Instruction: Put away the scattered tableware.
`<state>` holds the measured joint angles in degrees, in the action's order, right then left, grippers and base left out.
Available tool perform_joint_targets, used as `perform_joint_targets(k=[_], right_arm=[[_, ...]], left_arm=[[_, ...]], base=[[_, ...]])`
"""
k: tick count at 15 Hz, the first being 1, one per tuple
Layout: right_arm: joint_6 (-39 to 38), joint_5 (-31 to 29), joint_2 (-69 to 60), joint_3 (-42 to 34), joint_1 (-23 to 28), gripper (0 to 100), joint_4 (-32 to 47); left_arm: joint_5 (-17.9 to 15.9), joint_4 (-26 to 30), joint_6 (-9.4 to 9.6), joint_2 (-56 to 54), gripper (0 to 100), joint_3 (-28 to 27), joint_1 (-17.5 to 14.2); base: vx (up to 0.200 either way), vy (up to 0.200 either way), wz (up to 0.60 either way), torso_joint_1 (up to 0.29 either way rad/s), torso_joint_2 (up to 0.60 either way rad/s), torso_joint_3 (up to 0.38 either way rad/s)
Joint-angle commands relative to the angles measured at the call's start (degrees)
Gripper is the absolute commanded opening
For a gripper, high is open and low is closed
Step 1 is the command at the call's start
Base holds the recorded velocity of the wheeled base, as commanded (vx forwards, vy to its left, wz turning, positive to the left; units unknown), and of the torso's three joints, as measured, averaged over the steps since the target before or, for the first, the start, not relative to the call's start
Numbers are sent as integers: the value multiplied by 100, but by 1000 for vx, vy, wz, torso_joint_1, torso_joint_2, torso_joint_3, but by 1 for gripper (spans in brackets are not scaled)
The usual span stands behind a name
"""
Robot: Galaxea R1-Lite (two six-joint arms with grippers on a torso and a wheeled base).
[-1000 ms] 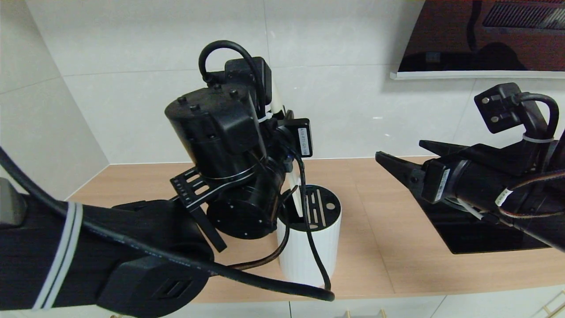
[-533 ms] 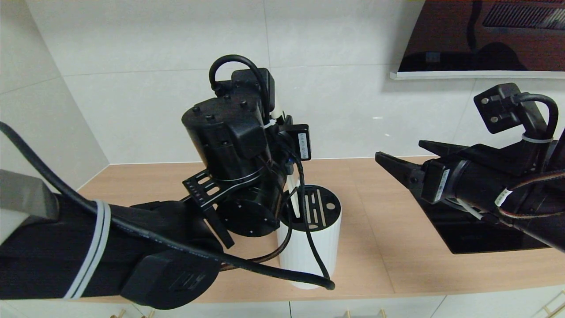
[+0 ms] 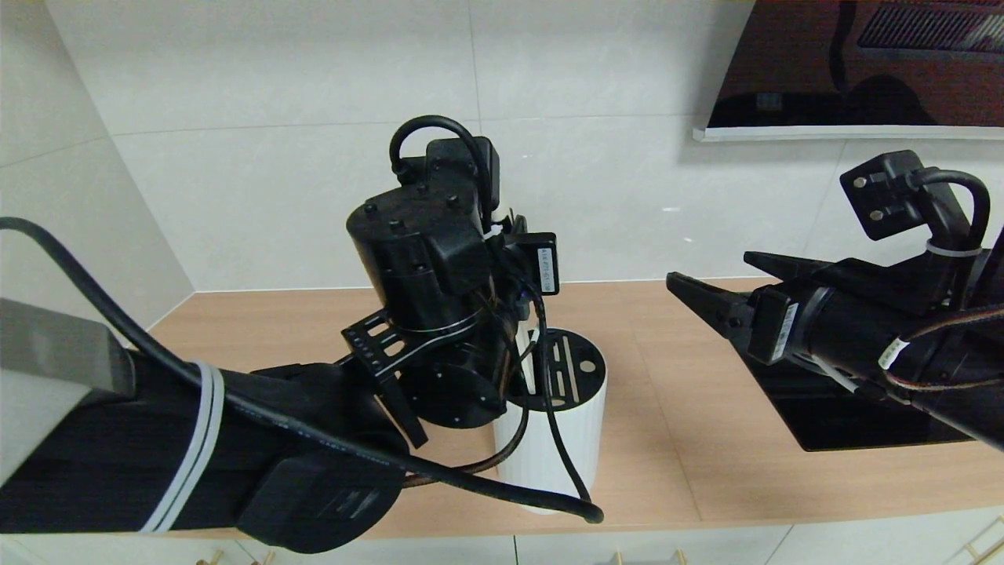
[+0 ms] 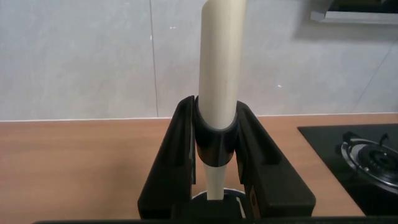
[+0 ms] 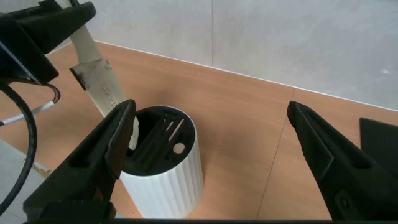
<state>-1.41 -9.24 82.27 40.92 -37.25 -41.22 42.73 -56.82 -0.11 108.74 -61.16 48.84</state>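
Observation:
My left gripper (image 4: 214,118) is shut on the cream handle of a knife (image 4: 221,62), held upright. The knife (image 5: 107,93) points down, its tip inside a slot of the white ribbed holder (image 5: 165,171) with a black slotted lid. In the head view the holder (image 3: 553,439) stands near the counter's front edge, the left wrist directly above and in front of it, with a sliver of the pale blade (image 3: 524,355) showing at the lid. My right gripper (image 3: 710,268) hangs open and empty to the right of the holder, above the counter.
A black cooktop (image 3: 847,416) is set into the wooden counter (image 3: 259,322) at the right, below a dark range hood (image 3: 847,63). White tiled wall runs behind. The left arm's cable (image 3: 549,424) drapes across the holder's front.
The left arm has shifted to the right and a little down over the holder, carrying the knife with it. The right arm has stayed still.

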Motion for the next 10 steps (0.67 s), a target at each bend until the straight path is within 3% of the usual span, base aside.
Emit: perform_joint_targets(k=[1, 10], right_arm=[[1, 1, 25, -14, -1, 100, -9], [1, 1, 43, -14, -1, 100, 0]], left_arm=[[25, -4, -42, 130, 0, 16, 82], [51, -251, -165, 543, 0, 421, 170]], base=[[0, 0, 0, 0, 0, 0], [0, 0, 0, 0, 0, 0]])
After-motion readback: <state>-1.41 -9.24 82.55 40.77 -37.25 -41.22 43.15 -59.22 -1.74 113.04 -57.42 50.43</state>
